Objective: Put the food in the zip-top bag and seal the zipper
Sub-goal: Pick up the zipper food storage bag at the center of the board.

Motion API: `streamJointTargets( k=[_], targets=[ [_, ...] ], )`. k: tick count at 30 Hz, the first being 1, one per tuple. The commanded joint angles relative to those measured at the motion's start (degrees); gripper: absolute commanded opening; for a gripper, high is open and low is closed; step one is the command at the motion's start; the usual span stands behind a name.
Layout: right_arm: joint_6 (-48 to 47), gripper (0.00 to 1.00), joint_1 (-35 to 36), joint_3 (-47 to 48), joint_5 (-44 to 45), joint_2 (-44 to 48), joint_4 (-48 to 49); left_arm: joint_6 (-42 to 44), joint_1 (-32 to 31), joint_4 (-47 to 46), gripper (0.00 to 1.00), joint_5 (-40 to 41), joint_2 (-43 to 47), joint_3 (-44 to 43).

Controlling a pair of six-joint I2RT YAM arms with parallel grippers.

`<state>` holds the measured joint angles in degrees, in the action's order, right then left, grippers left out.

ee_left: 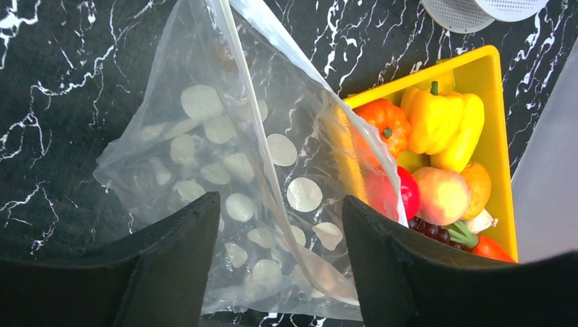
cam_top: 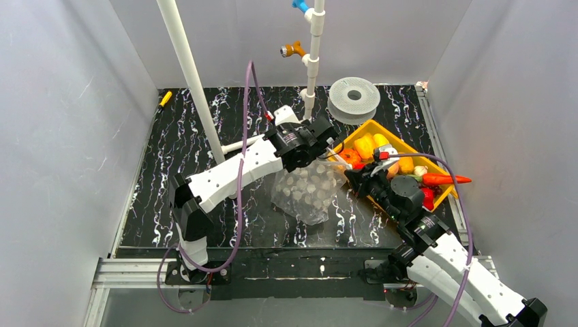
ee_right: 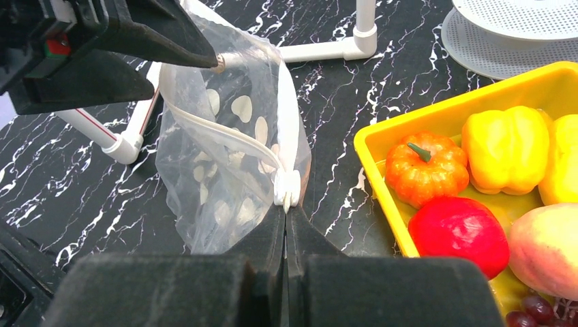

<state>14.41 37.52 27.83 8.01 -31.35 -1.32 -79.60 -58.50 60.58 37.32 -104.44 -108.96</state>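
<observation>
The clear zip-top bag (cam_top: 307, 192) with white dots hangs over the black table, its mouth held up. My right gripper (ee_right: 286, 208) is shut on the white end of the zipper (ee_right: 287, 187). My left gripper (ee_left: 279, 201) is open, its fingers wide apart above the bag (ee_left: 225, 170), with the zipper strip (ee_left: 249, 129) running between them. One left fingertip (ee_right: 211, 61) touches the bag's upper edge. The food lies in the yellow tray (ee_right: 436, 109): an orange pumpkin (ee_right: 426, 167), a yellow pepper (ee_right: 508, 146), a red tomato (ee_right: 460, 235), a peach (ee_right: 545, 248) and grapes (ee_left: 433, 228).
A white PVC pipe frame (cam_top: 187, 68) slants up at the left, and a pipe stand (cam_top: 313, 61) rises behind the bag. A grey-white round spool (cam_top: 353, 99) sits at the back right. A carrot (cam_top: 446, 180) sticks over the tray's right rim (cam_top: 450, 194).
</observation>
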Motion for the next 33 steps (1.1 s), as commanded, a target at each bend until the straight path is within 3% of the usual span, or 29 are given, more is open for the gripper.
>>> streamJointTargets(
  k=[1, 4, 7, 9, 10, 12, 14, 21, 27, 33],
  targets=[
    [-1.5, 0.01, 0.2, 0.0, 0.3, 1.0, 3.0, -2.4, 0.1, 0.3, 0.56, -2.6, 0.2, 2.0],
    [-1.4, 0.01, 0.2, -0.1, 0.1, 0.4, 3.1, -2.8, 0.2, 0.3, 0.43, -3.3, -0.1, 2.3],
    [-0.9, 0.01, 0.2, 0.4, 0.2, -0.1, 2.0, -2.4, 0.1, 0.9, 0.38, -3.0, 0.2, 2.2],
    [-0.3, 0.01, 0.2, 0.5, 0.6, -0.4, 1.5, -0.2, 0.1, 0.6, 0.26, -2.3, 0.4, 2.2],
    [0.1, 0.05, 0.2, 0.7, 0.6, -0.8, 0.9, 1.0, 0.1, 0.9, 0.2, -1.9, 0.5, 2.0],
    [1.5, 0.23, 0.2, 2.0, 0.4, -1.8, -2.1, 4.4, 0.2, 0.9, 0.11, -1.0, 0.9, 1.9],
    [3.0, 0.37, 0.2, 3.9, 0.1, -3.4, -6.2, 11.2, 0.2, -1.0, 0.11, -0.3, 1.8, 2.6],
    [7.0, 0.57, 0.1, 11.4, -3.4, -6.6, -19.2, 37.8, 0.5, -13.1, 0.07, -5.2, 8.8, 11.6],
    [8.7, 0.74, 0.1, 18.6, -9.2, -7.4, -26.5, 46.3, 0.7, -16.1, 0.05, -8.9, 15.7, 18.1],
    [10.7, 0.87, 0.1, 24.9, -16.9, -10.9, -29.2, 48.8, 0.7, -17.0, 0.0, -10.6, 18.9, 21.2]
  ],
)
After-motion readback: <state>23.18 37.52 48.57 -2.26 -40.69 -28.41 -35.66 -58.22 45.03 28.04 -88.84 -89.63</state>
